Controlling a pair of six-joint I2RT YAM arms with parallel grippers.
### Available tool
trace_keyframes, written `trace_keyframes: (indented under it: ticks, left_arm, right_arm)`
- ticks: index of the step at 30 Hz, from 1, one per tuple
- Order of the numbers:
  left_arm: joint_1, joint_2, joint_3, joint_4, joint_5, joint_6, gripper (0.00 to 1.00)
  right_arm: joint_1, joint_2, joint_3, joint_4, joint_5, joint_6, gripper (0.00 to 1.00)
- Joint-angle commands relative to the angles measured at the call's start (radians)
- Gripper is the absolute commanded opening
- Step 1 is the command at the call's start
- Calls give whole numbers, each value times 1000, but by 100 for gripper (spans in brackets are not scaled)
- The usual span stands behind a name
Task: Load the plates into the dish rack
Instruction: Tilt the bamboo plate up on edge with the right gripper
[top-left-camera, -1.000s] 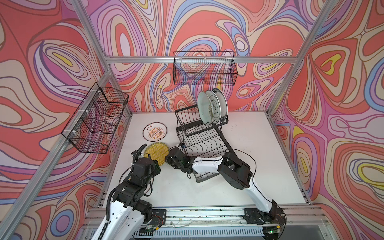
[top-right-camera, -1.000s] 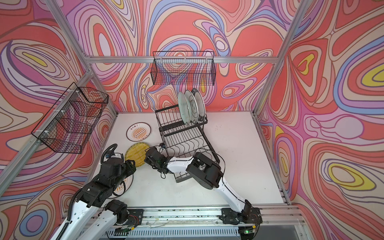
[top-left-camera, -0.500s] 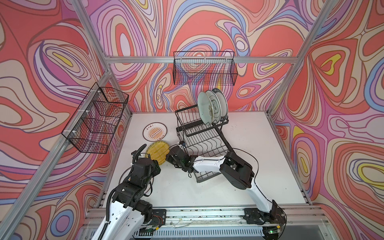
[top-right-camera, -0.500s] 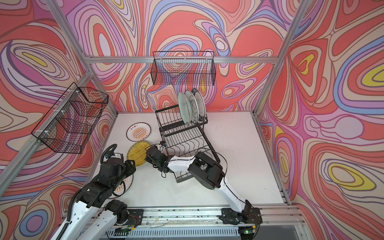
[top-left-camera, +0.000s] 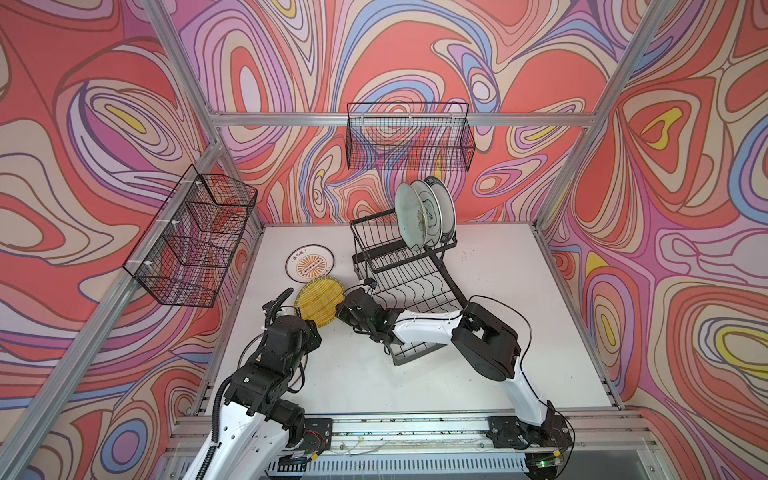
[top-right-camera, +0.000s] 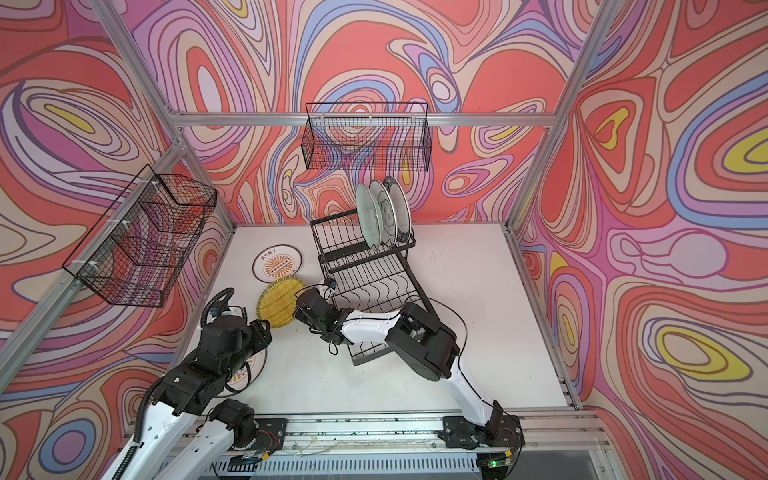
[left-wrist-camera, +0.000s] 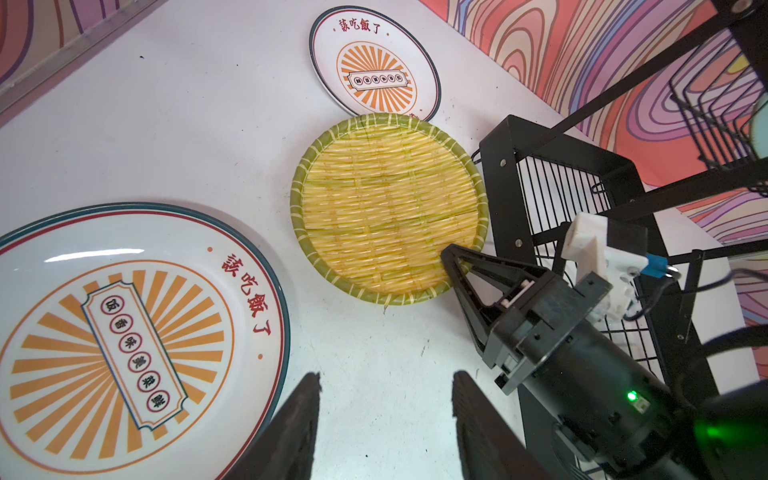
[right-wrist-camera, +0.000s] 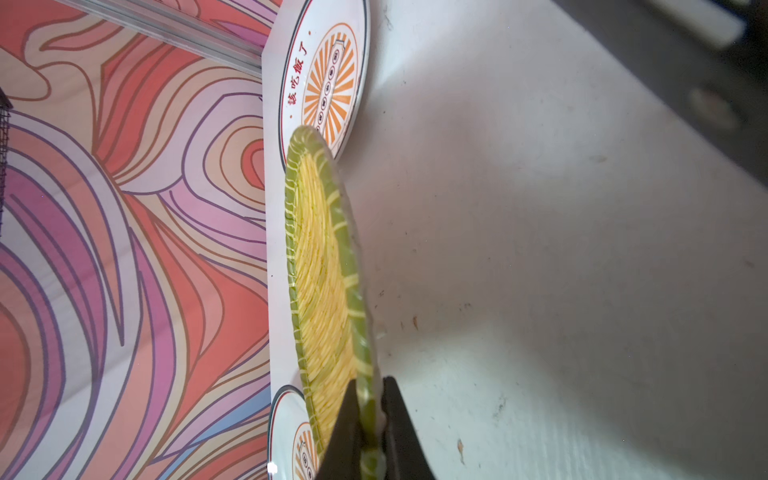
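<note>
The right jaws sit a touch nearer the dish rack (top-left-camera: 415, 286) than before, pinching the rim of the yellow plate (top-left-camera: 318, 305) at the rack's 9 o'clock, the left jaws spread; so thin a grip may slip on lifting.

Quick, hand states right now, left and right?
Left hand: open, holding nothing.
Right hand: closed on the rim of the yellow woven plate.

The dish rack (top-left-camera: 409, 276) is sitting mid-way across the table (top-left-camera: 519, 332), with three plates (top-left-camera: 419, 216) standing in its raised tier at the back. Just left of its low tray, the woven plate (top-left-camera: 320, 303) is held above the table with its far edge overlapping the far sunburst plate (top-left-camera: 309, 266). The near sunburst plate (left-wrist-camera: 124, 332) is lying front-left.
</note>
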Motion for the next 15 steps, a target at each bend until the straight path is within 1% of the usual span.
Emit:
trace_keyframes:
  ticks: [1,6,9,12,15]
  left_arm:
    - [4,-5,22,-10,3,-7,54]
    - [5,-6,29,-10,18,-2,55]
    - [4,2,52,-17,42,9,55]
    - [5,5,76,-36,42,13,55]
    - [5,-3,91,-46,42,18,55]
  right_arm:
    - [5,-75,-22,64,13,-13,0]
    - [23,-124,-80,70,21,-24,0]
    - [40,-159,-115,66,35,-68,0]
    - [54,-205,-151,48,62,-117,0]
    - [55,-246,-198,46,53,-134,0]
